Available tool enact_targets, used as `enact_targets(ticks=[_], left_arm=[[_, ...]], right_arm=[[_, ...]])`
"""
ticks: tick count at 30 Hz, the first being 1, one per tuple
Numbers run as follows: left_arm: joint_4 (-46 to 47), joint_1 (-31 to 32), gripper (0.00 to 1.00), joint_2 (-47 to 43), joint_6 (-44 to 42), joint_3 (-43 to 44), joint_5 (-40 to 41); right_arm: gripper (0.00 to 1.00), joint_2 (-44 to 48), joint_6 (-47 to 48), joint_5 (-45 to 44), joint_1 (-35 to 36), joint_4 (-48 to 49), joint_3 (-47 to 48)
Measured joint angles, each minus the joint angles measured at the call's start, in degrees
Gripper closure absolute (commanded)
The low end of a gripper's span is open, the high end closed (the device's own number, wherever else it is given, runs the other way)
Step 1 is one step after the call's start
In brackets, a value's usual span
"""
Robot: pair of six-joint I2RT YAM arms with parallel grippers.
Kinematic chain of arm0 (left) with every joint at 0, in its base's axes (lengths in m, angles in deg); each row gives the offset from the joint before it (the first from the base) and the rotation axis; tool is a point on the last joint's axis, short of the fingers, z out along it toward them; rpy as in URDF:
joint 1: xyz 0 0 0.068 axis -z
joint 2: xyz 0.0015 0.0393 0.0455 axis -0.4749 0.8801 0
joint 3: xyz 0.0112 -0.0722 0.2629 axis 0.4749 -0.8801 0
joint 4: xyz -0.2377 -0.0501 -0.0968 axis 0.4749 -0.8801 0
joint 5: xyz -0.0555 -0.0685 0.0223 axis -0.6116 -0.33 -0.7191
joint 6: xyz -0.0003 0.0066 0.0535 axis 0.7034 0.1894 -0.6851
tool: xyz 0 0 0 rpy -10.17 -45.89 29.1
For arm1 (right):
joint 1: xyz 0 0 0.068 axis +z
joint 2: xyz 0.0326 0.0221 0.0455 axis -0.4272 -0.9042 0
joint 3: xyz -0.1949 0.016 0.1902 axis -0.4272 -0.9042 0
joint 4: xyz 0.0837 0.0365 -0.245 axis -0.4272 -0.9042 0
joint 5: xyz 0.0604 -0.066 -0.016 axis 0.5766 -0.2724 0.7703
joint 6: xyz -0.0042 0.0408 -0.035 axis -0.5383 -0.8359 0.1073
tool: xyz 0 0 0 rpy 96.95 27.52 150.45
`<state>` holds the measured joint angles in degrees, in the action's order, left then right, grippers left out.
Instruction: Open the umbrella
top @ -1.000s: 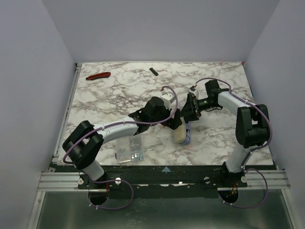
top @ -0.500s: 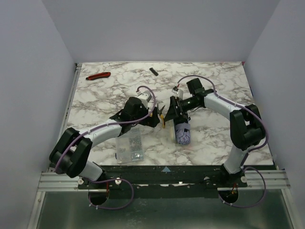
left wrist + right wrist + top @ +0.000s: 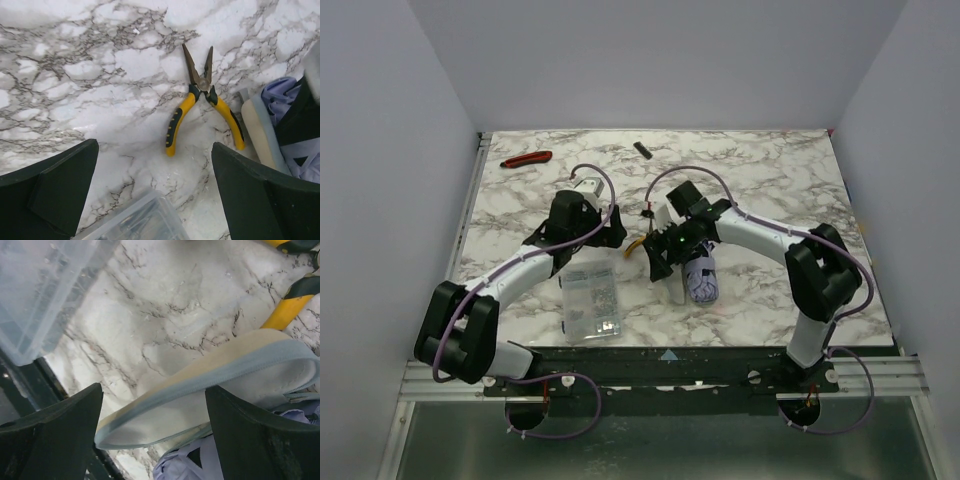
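Lavender umbrella (image 3: 703, 281) lies in cream case (image 3: 210, 375) near yellow pliers (image 3: 202, 88).

No text, label, brand or number can be read on anything here.

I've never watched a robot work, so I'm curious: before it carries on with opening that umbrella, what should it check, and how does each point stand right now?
1. Left gripper free: ok, open and empty, with the pliers ahead of it.
2. Right gripper ready: ok, open, with the rim of the cream case between the jaws.
3. Umbrella held: not ok, it lies folded on the table.
4. Handle located: cannot tell, only lavender fabric shows.
5. Clutter near the umbrella: not ok, the pliers lie right beside the case and the clear box is nearby.
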<state>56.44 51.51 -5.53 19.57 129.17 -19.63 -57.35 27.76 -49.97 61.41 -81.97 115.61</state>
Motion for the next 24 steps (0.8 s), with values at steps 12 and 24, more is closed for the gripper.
enact_targets(ticks=[12,24], left_arm=[[-0.76,-1.79,0.01,-6.38,-1.11,0.68,-0.63],[-1.05,-1.77,0.01,-9.11,-1.79,-0.04,-1.66]], right_arm=[[0.09,-2.23,10.36,-5.16,1.36,-6.51,0.11],[0.10,6.05,13.57,-1.86,1.25,-17.94,10.27]])
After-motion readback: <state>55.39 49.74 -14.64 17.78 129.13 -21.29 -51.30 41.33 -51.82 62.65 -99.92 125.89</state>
